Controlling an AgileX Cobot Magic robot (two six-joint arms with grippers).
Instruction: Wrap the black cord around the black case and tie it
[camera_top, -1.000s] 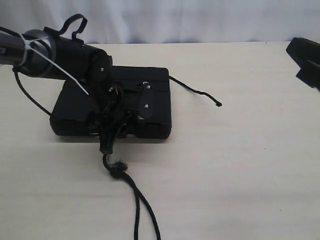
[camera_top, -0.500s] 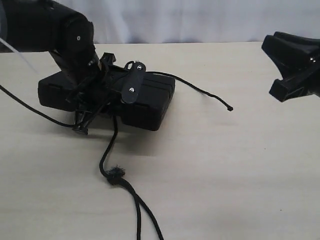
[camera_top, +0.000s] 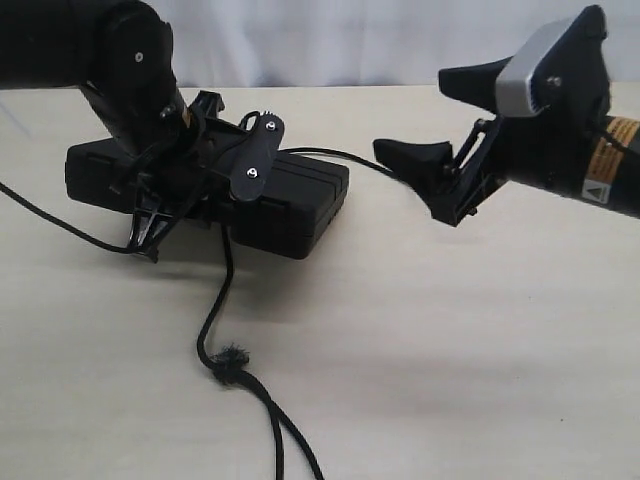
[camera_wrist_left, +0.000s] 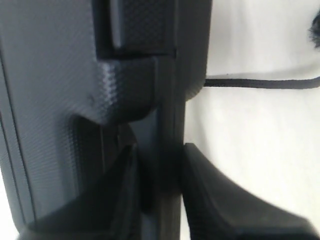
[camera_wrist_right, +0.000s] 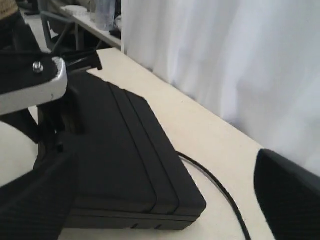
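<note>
The black case (camera_top: 295, 200) is held tilted up off the table at left, and my left gripper (camera_top: 195, 205) is shut on its near edge. In the left wrist view the case's rim (camera_wrist_left: 165, 100) sits pinched between the two fingers (camera_wrist_left: 215, 200). The black cord (camera_top: 222, 280) runs from under the case down to its fuzzy knot (camera_top: 230, 362), then off the bottom edge. Another stretch of cord (camera_top: 335, 153) leaves the case's far side toward my right gripper (camera_top: 410, 112), which hovers open to the right of the case. Its capped tip is hidden. The right wrist view shows the case (camera_wrist_right: 120, 150) and cord (camera_wrist_right: 215, 185) ahead.
The pale table (camera_top: 450, 350) stretches right and forward of the case. A white curtain (camera_top: 350, 40) hangs behind the table's far edge. A thin smooth arm cable (camera_top: 50, 225) trails across the table at far left.
My left gripper has lifted the case leftward and turned it. The right gripper has come in from the right edge toward the case and now covers the cord's free end.
</note>
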